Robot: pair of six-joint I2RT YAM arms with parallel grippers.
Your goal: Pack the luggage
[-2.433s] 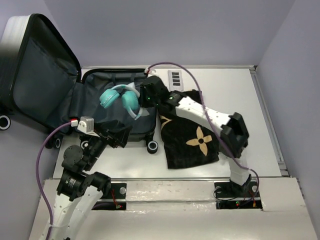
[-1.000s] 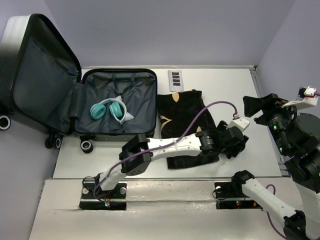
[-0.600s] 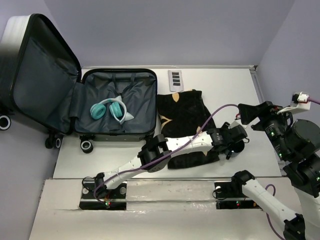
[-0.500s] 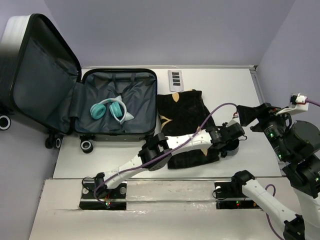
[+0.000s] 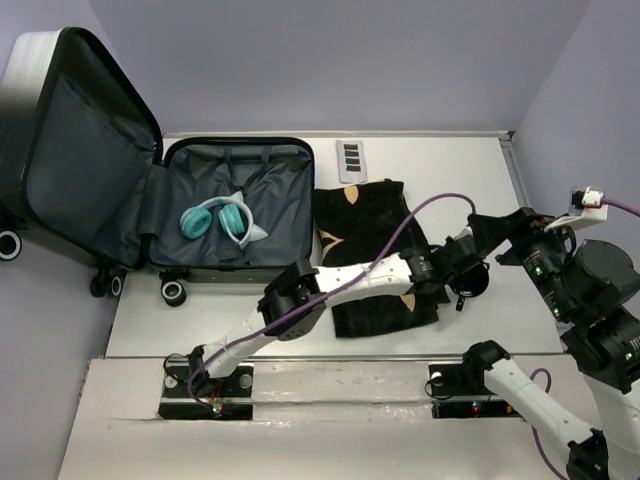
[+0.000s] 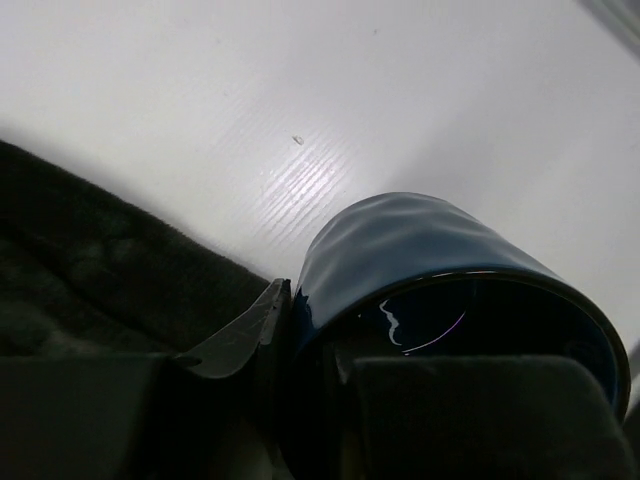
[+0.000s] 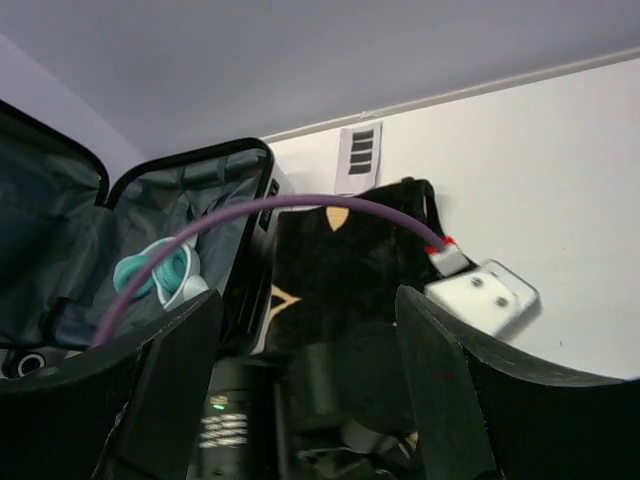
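Partly packed, I'd say. Nearest, the left gripper (image 5: 452,270) reaches across the towel (image 5: 365,230) and pinches the wall of a dark cup (image 6: 420,250) on the table (image 5: 470,170), just right of the towel. Can't tell if the cup is lifted. Right gripper (image 7: 310,300) hovers near it, jaws spread, empty. Towel lies flat, just beside the luggage (image 5: 280,190). Luggage sits far left, lid up, teal headphones (image 5: 222,218) inside. Remote (image 5: 350,160) at the back. Left: cup, towel, probably remote, then closing.
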